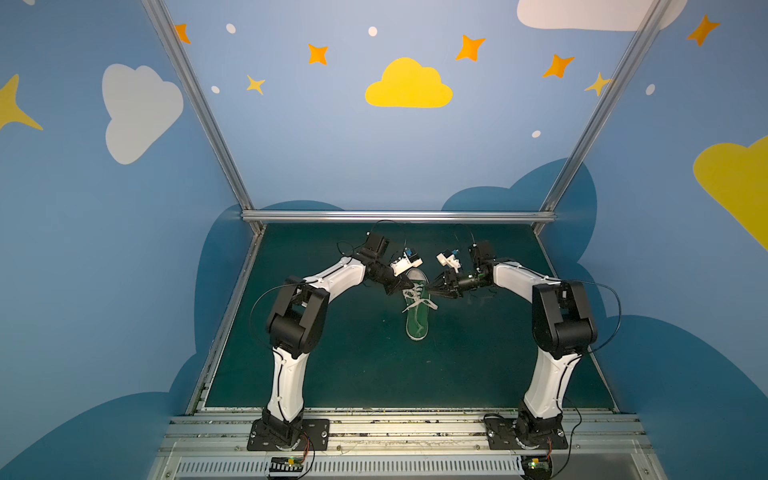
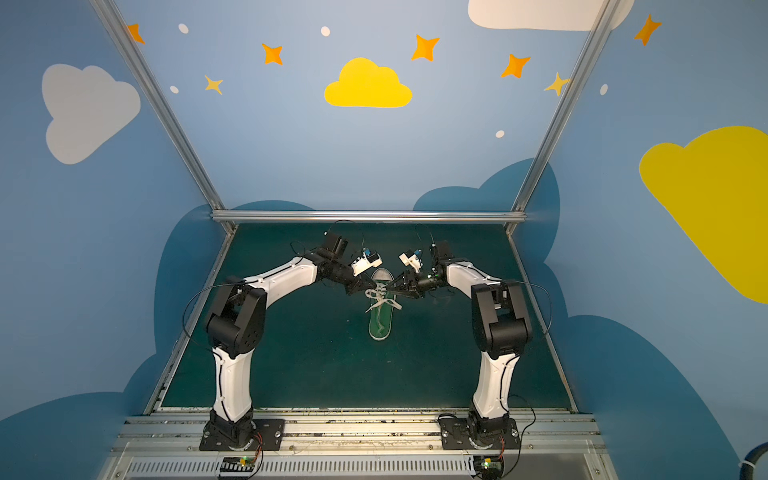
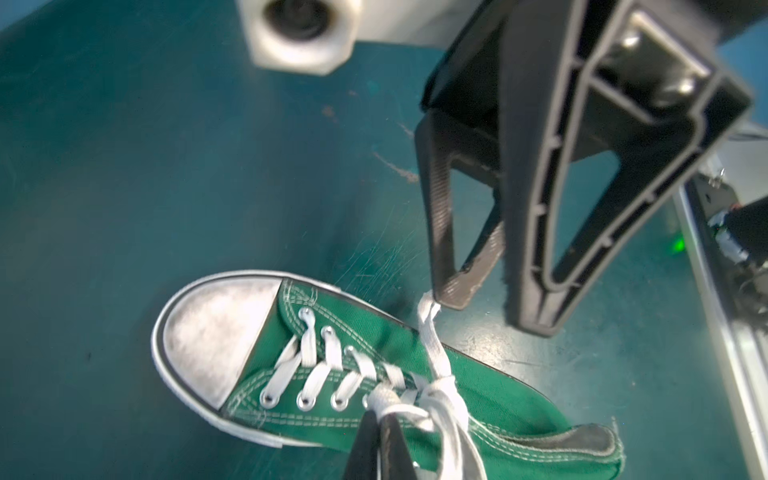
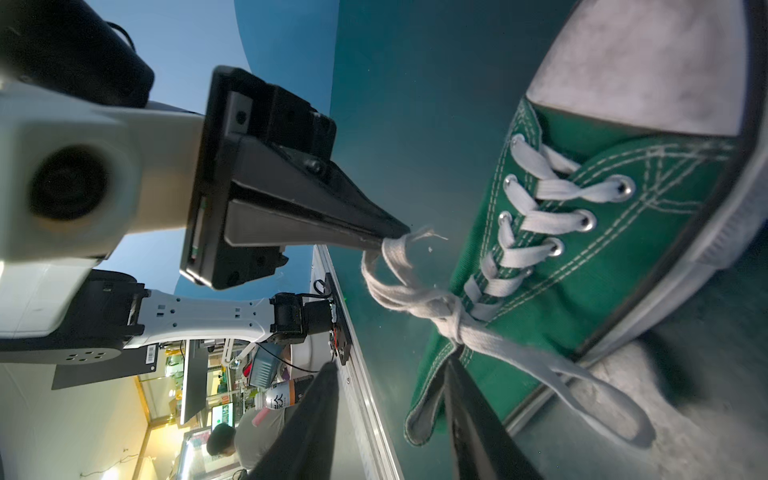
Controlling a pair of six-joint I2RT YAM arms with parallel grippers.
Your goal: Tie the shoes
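While both arms bend inward over the mat (image 1: 332, 357), the shoe (image 1: 417, 322) lies flat near the mat's middle in both top views, toe pointing away from the arm bases. White laces (image 1: 419, 300) splay across its throat. The left claw (image 1: 405, 286) and right claw (image 1: 432, 286) meet almost tip to tip just above the shoe's lacing, one on each side. Their jaws are too small to read here.

From the left wrist, the left claw is pinched tight on a strand just beside the knot (image 3: 440, 386), over the shoe's throat. The right claw hangs beside the shoe with jaws parted. A frayed end rises from the knot to touch one fingertip (image 3: 451, 291), but nothing is clamped between the two.

From the right wrist, the left claw grips a folded loop (image 4: 386, 266) drawn out sideways from the knot. The right claw's own fingers (image 4: 320, 411) stand well apart and empty beside the shoe's heel end.

The shoe looks light, its canvas soft, so a hard tug would likely drag or tip it. The laces appear limp, flat and fraying, apt to slip from a shallow pinch. The flat of a loop close to the knot seems the safer hold, not the ragged tip. The rubber toe cap (image 3: 216, 332) looks like the one stiff part.
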